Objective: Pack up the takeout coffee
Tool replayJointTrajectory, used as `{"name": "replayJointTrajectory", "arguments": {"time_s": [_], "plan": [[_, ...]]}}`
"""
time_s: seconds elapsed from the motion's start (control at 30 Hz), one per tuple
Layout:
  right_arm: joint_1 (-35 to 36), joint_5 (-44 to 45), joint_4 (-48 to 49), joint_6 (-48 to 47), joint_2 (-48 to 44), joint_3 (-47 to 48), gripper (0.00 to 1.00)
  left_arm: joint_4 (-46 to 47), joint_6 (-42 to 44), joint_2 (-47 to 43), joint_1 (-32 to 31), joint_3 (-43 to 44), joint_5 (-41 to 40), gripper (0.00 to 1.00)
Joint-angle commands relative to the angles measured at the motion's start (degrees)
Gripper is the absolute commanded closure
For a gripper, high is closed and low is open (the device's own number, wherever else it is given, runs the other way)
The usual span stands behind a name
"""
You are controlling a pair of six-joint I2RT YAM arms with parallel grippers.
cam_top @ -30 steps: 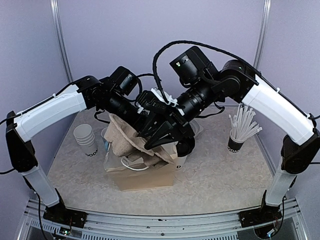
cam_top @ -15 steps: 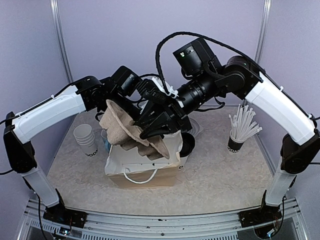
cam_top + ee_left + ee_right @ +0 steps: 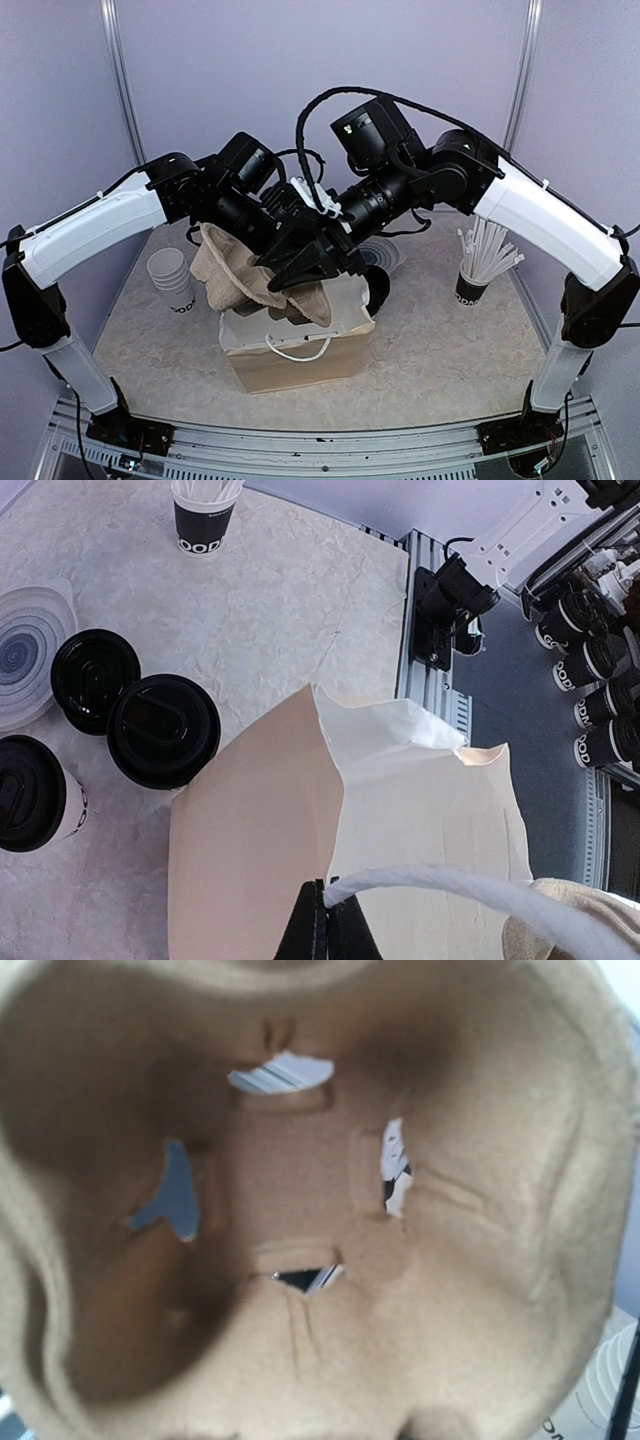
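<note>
Left gripper (image 3: 325, 925): fingers pressed tight together, pinching the white cord handle (image 3: 430, 885) of the paper bag (image 3: 400, 810) and holding that side of the mouth up. Right gripper (image 3: 272, 272): fingers closed partway on the brown moulded-pulp cup carrier (image 3: 255, 275). The carrier hung tilted over the bag opening, its lower edge at or just inside the mouth. The right wrist view was filled by the carrier's hollow inside, so the fingertips didn't show there. The bag stood upright mid-table, white inside and kraft outside. The table (image 3: 440, 350) was a pale marbled top with an aluminium rail (image 3: 320, 440) along the near edge, closed in by plain lilac-grey walls (image 3: 200, 70). A stack of white cups (image 3: 170, 280) sat left of the bag and a dark cup of white straws (image 3: 480, 260) well to the right. A round spiral-patterned disc (image 3: 30, 650) lay behind the lidded cups. The takeout coffee (image 3: 163, 730) stood on the table just beside the bag, not in it. It was upright with its round black lid on, in a cluster with two other black-lidded cups. From above mostly the lid showed, and its white wall and lettering were hidden.
</note>
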Motion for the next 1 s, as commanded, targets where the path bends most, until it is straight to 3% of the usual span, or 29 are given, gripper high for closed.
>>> {"name": "replayJointTrajectory", "arguments": {"time_s": [0.0,0.4,0.97], "plan": [[-0.42,3.99,-0.51,-0.12,1.69,-3.97,0.76,-0.33,0.77,-3.79,-0.95,-0.24,3.60,1.00],[-0.42,6.15,0.37,-0.16,0.08,-10.93,0.77,0.32,1.60,-4.09,0.82,-1.40,4.30,1.00],[2.06,27.18,-3.41,10.50,3.51,-9.93,0.76,-0.48,0.17,-1.97,2.77,-1.94,2.88,0.94]]}}
